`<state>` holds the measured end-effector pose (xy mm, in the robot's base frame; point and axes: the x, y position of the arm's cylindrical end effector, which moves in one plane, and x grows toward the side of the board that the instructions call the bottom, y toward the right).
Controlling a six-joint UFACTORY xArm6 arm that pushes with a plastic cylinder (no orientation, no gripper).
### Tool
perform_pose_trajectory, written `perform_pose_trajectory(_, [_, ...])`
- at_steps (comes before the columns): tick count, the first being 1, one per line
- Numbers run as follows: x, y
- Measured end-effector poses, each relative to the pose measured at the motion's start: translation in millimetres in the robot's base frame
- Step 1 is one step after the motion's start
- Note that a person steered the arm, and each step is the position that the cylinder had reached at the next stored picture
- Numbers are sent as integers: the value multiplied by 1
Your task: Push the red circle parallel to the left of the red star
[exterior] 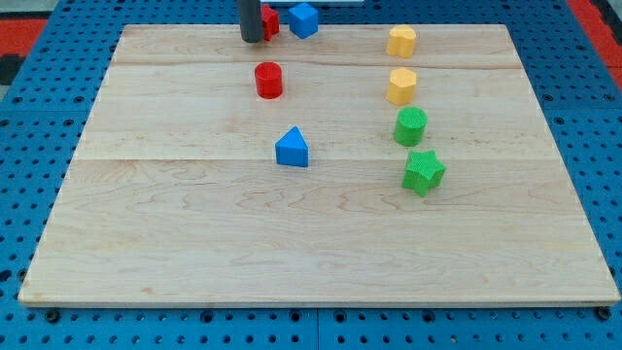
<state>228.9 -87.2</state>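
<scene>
Wooden board [321, 243] carries two yellow blocks [401, 42], [401, 86], a green circle [410, 126] and green star [423, 172] at the view's right, and a blue triangle [292, 148] mid-board. We see our tip [252, 39] at the top edge, touching the red star [269, 20], which it partly hides, beside a blue cube [303, 19]. The red circle [268, 80], an upright matte cylinder, stands just below them; we have no claw.

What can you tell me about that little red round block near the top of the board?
The red circle is a short, upright cylinder in plain matte red, standing on the pale wooden board in its upper half, left of centre. Nothing touches it. My tip sits above it toward the view's top, beside another red block; the blue triangle lies below.
</scene>
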Motion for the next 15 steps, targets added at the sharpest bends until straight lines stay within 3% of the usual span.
perform_pose_trajectory(2, [34, 75])
perform_pose_trajectory(3, [85, 20])
perform_pose_trajectory(5, [153, 18])
perform_pose_trajectory(6, [164, -39])
perform_pose_trajectory(8, [115, -47])
perform_pose_trajectory(10, [102, -4])
perform_pose_trajectory(12, [54, -20])
perform_pose_trajectory(15, [52, -67])
